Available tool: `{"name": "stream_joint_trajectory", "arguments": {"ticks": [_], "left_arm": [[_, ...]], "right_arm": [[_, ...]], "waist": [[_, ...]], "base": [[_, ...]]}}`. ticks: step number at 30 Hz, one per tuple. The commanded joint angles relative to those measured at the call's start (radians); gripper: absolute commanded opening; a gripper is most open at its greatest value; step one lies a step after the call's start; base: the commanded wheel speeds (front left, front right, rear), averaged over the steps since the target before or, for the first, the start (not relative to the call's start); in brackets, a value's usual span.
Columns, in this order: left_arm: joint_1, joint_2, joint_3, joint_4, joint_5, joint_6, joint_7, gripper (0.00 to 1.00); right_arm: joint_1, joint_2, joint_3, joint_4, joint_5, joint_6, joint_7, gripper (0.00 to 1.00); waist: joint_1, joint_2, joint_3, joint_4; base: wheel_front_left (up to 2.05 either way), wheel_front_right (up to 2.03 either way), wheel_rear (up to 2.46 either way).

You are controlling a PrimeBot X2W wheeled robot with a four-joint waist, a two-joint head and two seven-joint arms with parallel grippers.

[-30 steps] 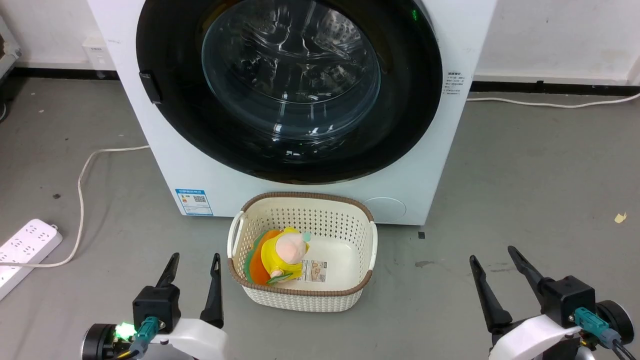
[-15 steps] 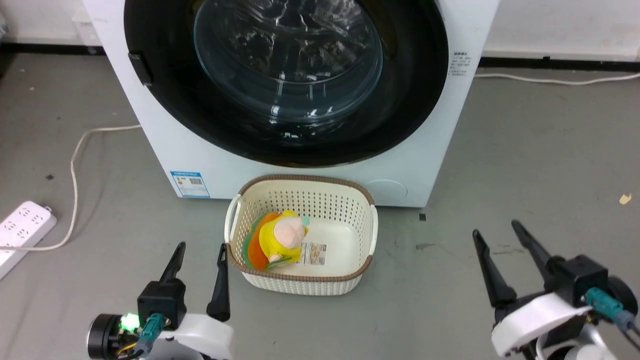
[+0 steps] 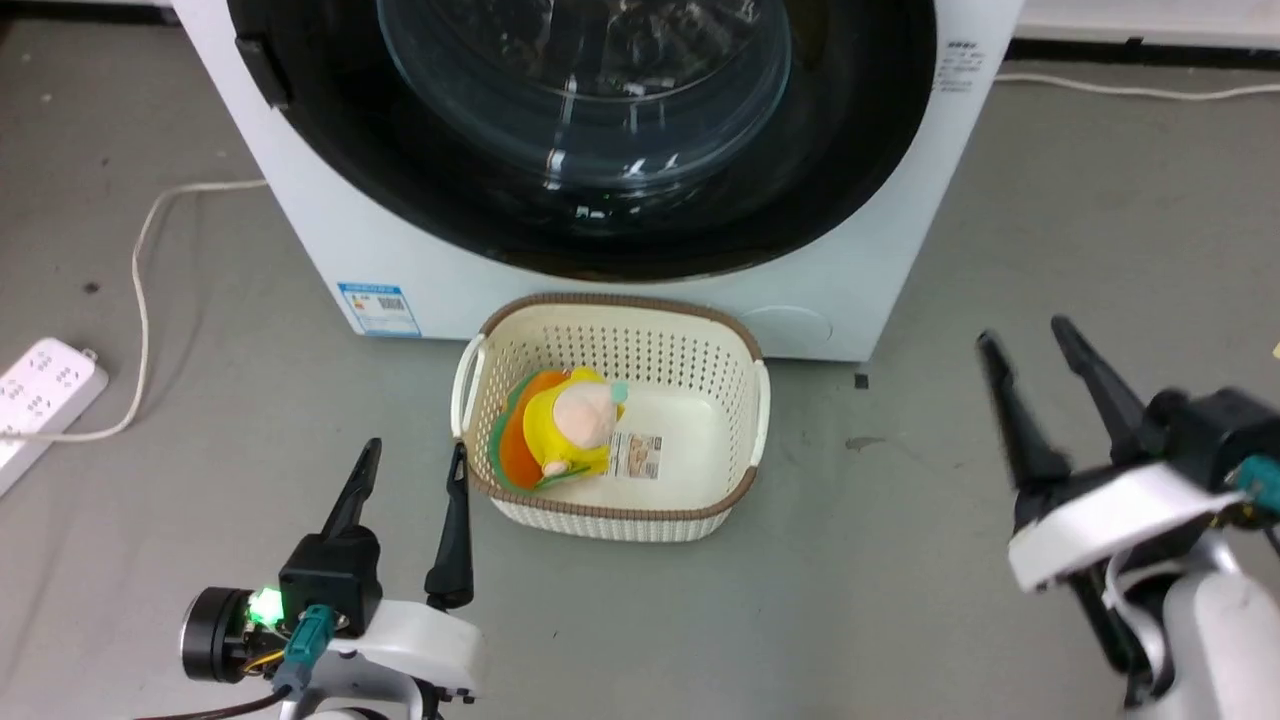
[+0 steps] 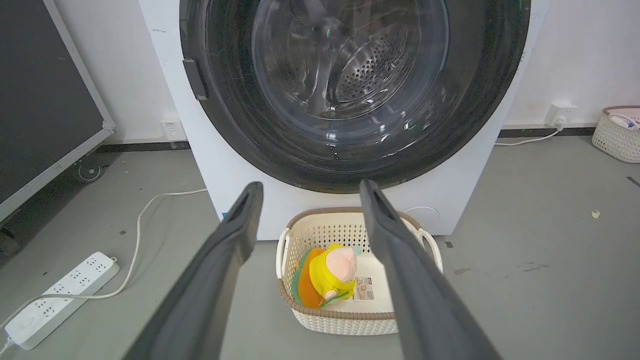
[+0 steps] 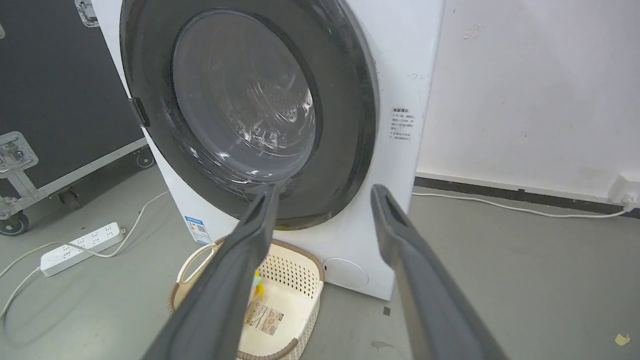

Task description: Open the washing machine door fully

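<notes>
Plainly nothing is done yet: the washing machine door (image 3: 585, 130) sits shut at the far side, and the left gripper (image 3: 415, 450) and right gripper (image 3: 1024, 332) hover spread, empty, well short of it.

Left tool (image 4: 310, 186) spread apart, washing machine door (image 4: 235, 115) closed, cream basket (image 4: 345, 316) just below

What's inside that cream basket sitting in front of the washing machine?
The basket holds a yellow-and-orange soft toy with a pink head, at its left side, and a printed label on its bottom. Anything beneath the toy is covered.
</notes>
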Motion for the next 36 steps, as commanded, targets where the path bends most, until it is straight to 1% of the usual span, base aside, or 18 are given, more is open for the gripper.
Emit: {"name": "stream_joint_trajectory", "arguments": {"ticks": [1,2,10,20,23,24,25,29,30,36], "left_arm": [[-0.021,0.004,-0.008,-0.007,0.006,0.005,-0.013,1.00],[-0.024,0.004,-0.011,-0.008,0.006,0.005,-0.015,1.00],[-0.044,0.003,-0.034,-0.013,0.001,0.011,-0.032,1.00],[-0.069,0.002,-0.060,-0.018,-0.008,0.021,-0.053,1.00],[-0.076,0.002,-0.068,-0.020,-0.011,0.024,-0.059,1.00],[-0.084,0.002,-0.075,-0.025,-0.013,0.027,-0.065,1.00],[-0.087,0.002,-0.078,-0.027,-0.014,0.028,-0.068,1.00],[-0.099,0.001,-0.086,-0.033,-0.015,0.032,-0.076,1.00],[-0.105,0.001,-0.090,-0.035,-0.016,0.033,-0.080,1.00],[-0.123,0.001,-0.108,-0.040,-0.020,0.039,-0.093,1.00]], "right_arm": [[-0.042,-0.013,-0.005,0.013,0.028,0.000,0.005,0.17],[-0.058,-0.015,-0.009,0.021,0.042,0.000,0.009,0.00],[-0.192,-0.019,-0.053,0.105,0.171,0.000,0.050,0.00],[-0.370,-0.014,-0.126,0.243,0.343,0.000,0.131,0.00],[-0.428,-0.011,-0.155,0.302,0.395,0.000,0.173,0.00],[-0.487,-0.016,-0.171,0.354,0.432,0.000,0.222,0.00],[-0.507,-0.019,-0.177,0.372,0.443,0.000,0.236,0.00],[-0.589,-0.031,-0.206,0.442,0.483,0.000,0.276,0.00],[-0.631,-0.039,-0.221,0.481,0.499,0.000,0.287,0.00],[-0.760,-0.064,-0.268,0.605,0.554,0.000,0.329,0.00]], "waist": [[-0.0002,-0.0001,0.014,0.007],[-0.0002,-0.0001,0.019,0.010],[-0.0002,-0.0001,0.060,0.033],[-0.0002,-0.0001,0.103,0.065],[-0.0002,-0.0001,0.119,0.074],[-0.0002,-0.0001,0.135,0.082],[-0.0002,-0.0001,0.141,0.084],[-0.0002,-0.0001,0.168,0.095],[-0.0002,-0.0001,0.181,0.101],[-0.0002,-0.0001,0.221,0.120]], "base": [[0.00,0.00,0.00],[0.00,0.00,0.00],[0.00,0.00,0.00],[0.00,0.00,0.00],[0.00,0.00,0.00],[0.00,0.00,0.00],[0.00,0.00,0.00],[0.00,0.00,0.00],[0.00,0.00,0.00],[0.00,0.00,0.00]]}}
